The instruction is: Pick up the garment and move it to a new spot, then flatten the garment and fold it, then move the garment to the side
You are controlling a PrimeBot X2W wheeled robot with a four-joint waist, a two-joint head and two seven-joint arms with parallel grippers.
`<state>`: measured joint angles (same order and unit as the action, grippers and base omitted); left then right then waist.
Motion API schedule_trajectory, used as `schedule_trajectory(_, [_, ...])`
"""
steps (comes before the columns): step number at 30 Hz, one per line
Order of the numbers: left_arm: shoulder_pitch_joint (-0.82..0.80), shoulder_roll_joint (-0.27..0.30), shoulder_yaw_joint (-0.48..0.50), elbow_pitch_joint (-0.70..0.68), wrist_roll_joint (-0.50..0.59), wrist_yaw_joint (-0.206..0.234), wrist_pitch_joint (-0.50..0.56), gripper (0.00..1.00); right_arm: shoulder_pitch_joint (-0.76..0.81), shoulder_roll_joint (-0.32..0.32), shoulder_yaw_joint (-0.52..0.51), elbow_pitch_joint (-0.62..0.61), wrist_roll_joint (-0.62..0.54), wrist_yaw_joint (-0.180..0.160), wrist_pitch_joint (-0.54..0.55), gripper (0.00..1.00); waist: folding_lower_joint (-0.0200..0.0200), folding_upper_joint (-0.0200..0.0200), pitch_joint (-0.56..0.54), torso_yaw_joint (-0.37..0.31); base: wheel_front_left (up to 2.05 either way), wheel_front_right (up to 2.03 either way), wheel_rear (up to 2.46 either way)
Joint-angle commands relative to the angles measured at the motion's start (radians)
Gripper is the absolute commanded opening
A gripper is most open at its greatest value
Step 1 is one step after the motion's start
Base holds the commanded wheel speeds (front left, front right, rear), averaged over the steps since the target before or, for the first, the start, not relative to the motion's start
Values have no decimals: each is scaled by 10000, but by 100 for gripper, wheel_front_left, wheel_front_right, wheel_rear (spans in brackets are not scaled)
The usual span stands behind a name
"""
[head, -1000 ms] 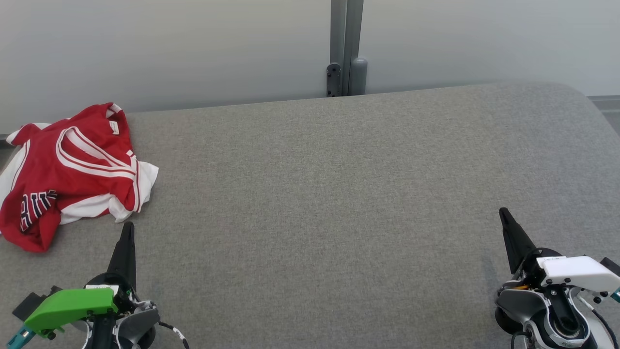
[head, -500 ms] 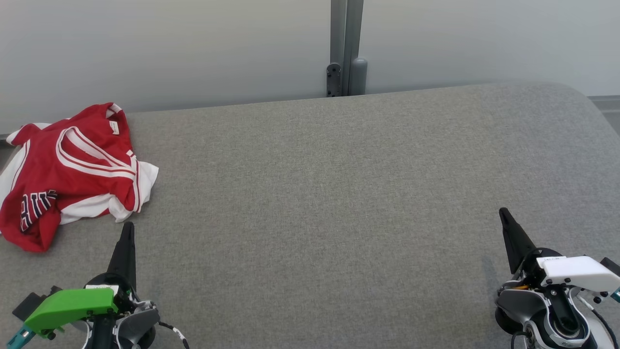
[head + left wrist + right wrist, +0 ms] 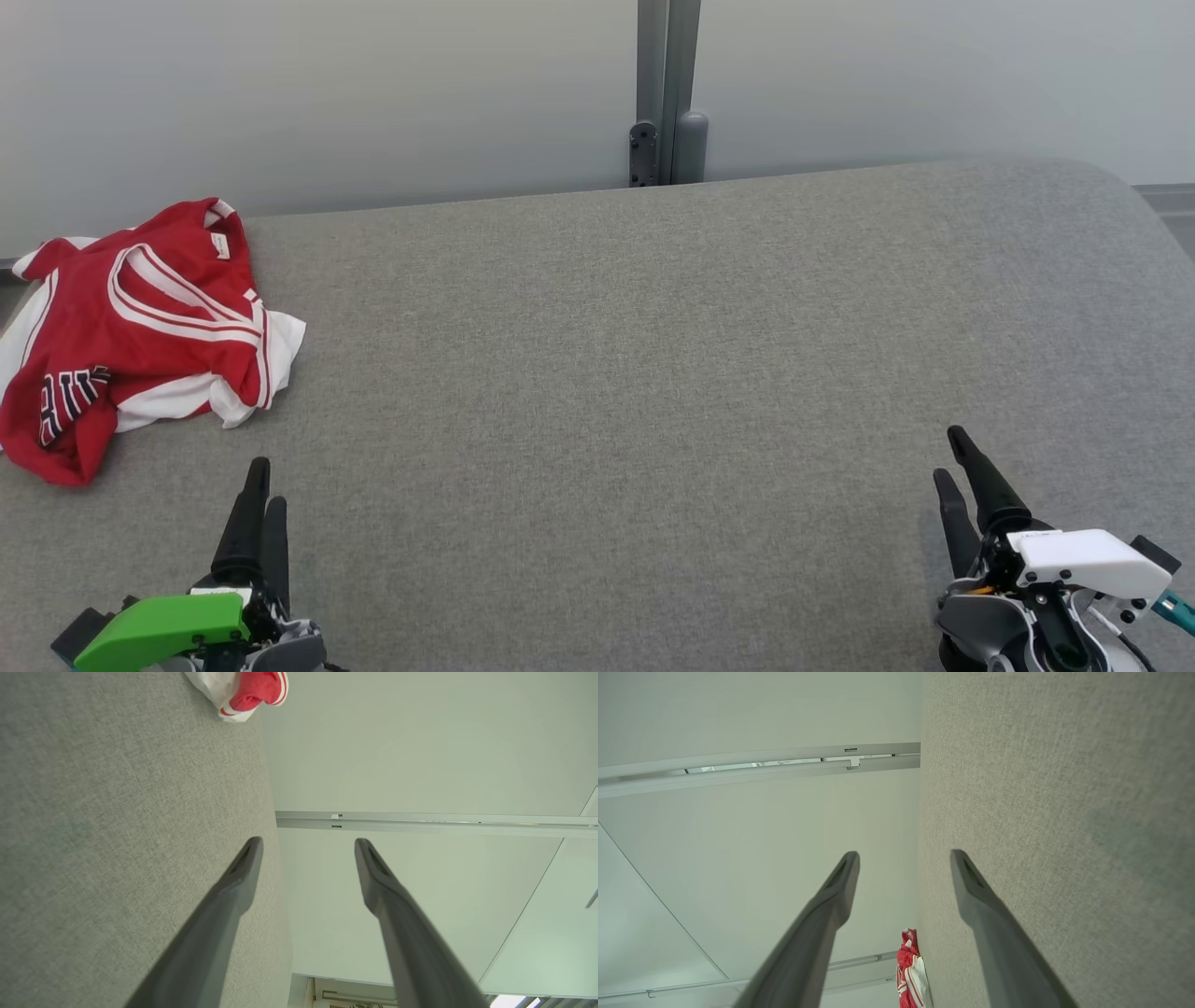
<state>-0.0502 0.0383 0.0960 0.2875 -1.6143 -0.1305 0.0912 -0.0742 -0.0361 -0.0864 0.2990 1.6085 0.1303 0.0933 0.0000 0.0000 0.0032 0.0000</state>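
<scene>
Pointing forward above the table (image 3: 597,373), left gripper (image 3: 268,483) and right gripper (image 3: 948,455) show spread jaws.

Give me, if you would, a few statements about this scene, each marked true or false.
1. The garment lies crumpled at the far left of the grey surface. True.
2. The left gripper grips the garment. False: it is open and empty, on the near side of the cloth and apart from it.
3. The right gripper is open and holds nothing. True.
4. The garment is blue. False: it is red and white.
</scene>
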Motion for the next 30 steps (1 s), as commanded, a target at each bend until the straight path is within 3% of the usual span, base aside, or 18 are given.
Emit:
schedule_trajectory(1, [-69, 39, -64, -289, 154, 0, -130, 100, -136, -46, 127, -183, -116, 0, -143, 100, 0, 0, 2, 1, 0, 0, 0])
schedule_trajectory(11, [39, 53, -219, -740, 1037, 50, -598, 100, -165, -63, 351, -371, -979, 1, -612, 100, 0, 0, 13, 8, 0, 0, 0])
schedule_trajectory(30, [49, 79, -563, -1844, 4890, 579, -1354, 100, -194, -92, 684, -1545, -4780, 2, -1370, 100, 0, 0, 159, 21, 0, 0, 0])
